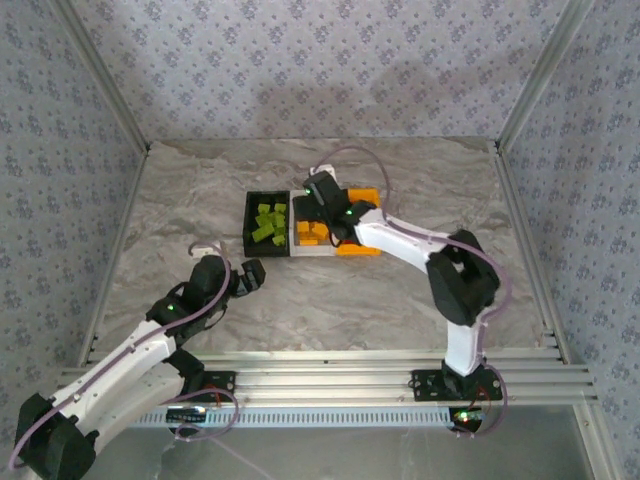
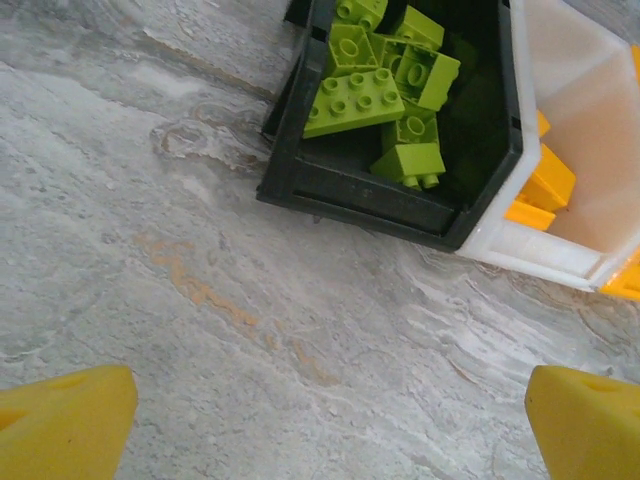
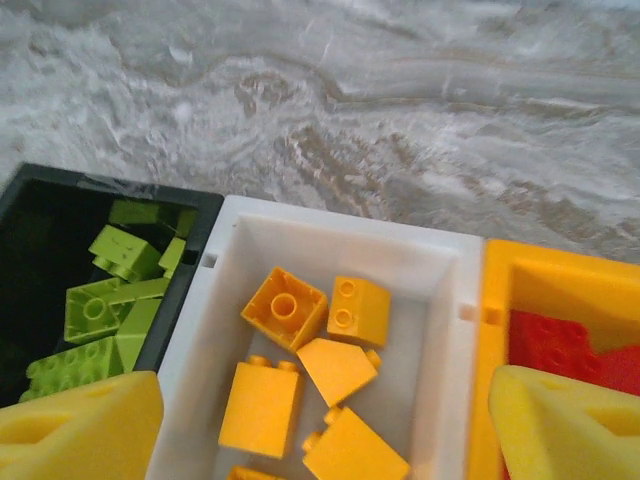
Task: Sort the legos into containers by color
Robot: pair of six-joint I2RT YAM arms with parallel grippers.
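Yellow foam pads (image 3: pixel 80 430) of the right gripper (image 3: pixel 325 430) are seen at the two bottom corners of the right wrist view. They are spread wide apart and nothing is held between them. Right under this gripper the white plastic bin (image 3: pixel 340 218) is found, with small orange-yellow plastic bricks (image 3: pixel 285 305) in it. The black plastic bin (image 3: pixel 110 183) with lime green bricks (image 3: pixel 100 300) is set against its left side, and the orange plastic bin (image 3: pixel 560 270) with red bricks (image 3: pixel 550 345) against its right. The three bins are lined up side by side, left to right. The left gripper (image 2: pixel 320 420) is seen low over the grey stone-look table (image 2: pixel 150 250), with the bins ahead of it and to its right. Its pads are spread wide too and nothing is pinched. Every brick that can be seen lies in a bin with others of its colour, so the sorting is judged to be almost or fully done, and the right arm is the nearer one for any next move
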